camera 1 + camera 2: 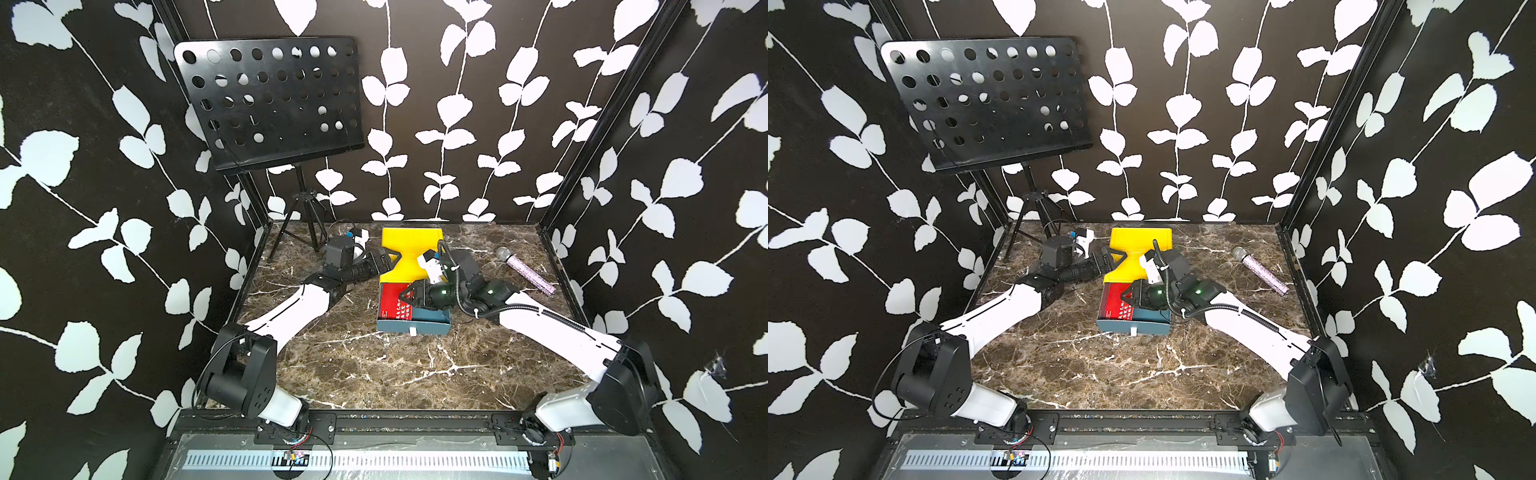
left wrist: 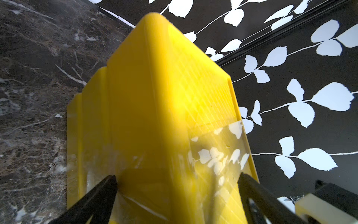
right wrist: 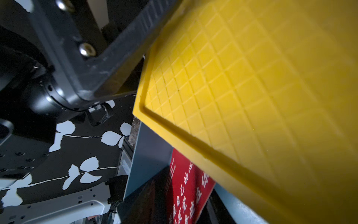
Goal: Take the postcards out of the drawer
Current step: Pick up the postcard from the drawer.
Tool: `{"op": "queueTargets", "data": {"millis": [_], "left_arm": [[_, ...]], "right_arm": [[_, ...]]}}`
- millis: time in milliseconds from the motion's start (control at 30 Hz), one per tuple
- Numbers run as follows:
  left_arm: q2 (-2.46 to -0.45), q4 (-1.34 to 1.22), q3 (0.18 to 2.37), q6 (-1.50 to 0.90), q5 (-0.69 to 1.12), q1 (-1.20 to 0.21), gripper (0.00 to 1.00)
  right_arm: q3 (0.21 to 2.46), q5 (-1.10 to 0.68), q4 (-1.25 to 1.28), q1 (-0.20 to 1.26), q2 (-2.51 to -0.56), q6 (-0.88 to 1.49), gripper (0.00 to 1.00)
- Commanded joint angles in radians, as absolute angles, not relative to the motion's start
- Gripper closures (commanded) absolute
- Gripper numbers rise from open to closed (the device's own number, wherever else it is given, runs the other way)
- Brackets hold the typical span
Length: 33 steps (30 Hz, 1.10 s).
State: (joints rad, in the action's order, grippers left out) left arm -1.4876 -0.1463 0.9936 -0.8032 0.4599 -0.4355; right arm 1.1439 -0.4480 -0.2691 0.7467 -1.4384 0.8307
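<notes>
Black right jaws, low over the red postcards in the blue drawer and part open, should pinch the top card's edge and lift clear while the wide-spread left jaws brace the yellow case near the counter's far edge.

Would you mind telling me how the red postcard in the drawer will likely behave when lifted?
The postcard looks thin, so it will probably bend if pinched by one edge. It lies low inside the drawer, so getting under an edge may be hard. Its printed face looks smooth, so it might slip.
</notes>
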Motion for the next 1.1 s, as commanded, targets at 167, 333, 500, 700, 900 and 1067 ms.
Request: {"op": "queueTargets", "data": {"millis": [167, 333, 500, 700, 900, 1067], "left_arm": [[-1.442, -0.172, 0.967, -0.810, 0.471, -0.447, 0.01], [-1.434, -0.168, 0.957, -0.796, 0.452, -0.447, 0.01], [-1.427, -0.134, 0.971, -0.754, 0.424, -0.446, 0.01], [-1.437, -0.093, 1.000, -0.715, 0.407, -0.441, 0.01], [-1.443, -0.081, 1.006, -0.706, 0.404, -0.434, 0.01], [-1.442, -0.042, 1.006, -0.682, 0.392, -0.431, 0.01]], "right_arm": [[1.170, -0.394, -0.251, 0.760, -1.457, 0.841, 0.79], [1.167, -0.343, -0.284, 0.758, -1.413, 0.844, 0.97], [1.171, -0.321, -0.316, 0.753, -1.369, 0.860, 1.00], [1.193, -0.345, -0.359, 0.740, -1.332, 0.885, 1.00], [1.195, -0.377, -0.378, 0.698, -1.268, 0.915, 1.00], [1.229, -0.411, -0.425, 0.666, -1.232, 0.902, 1.00]]}}
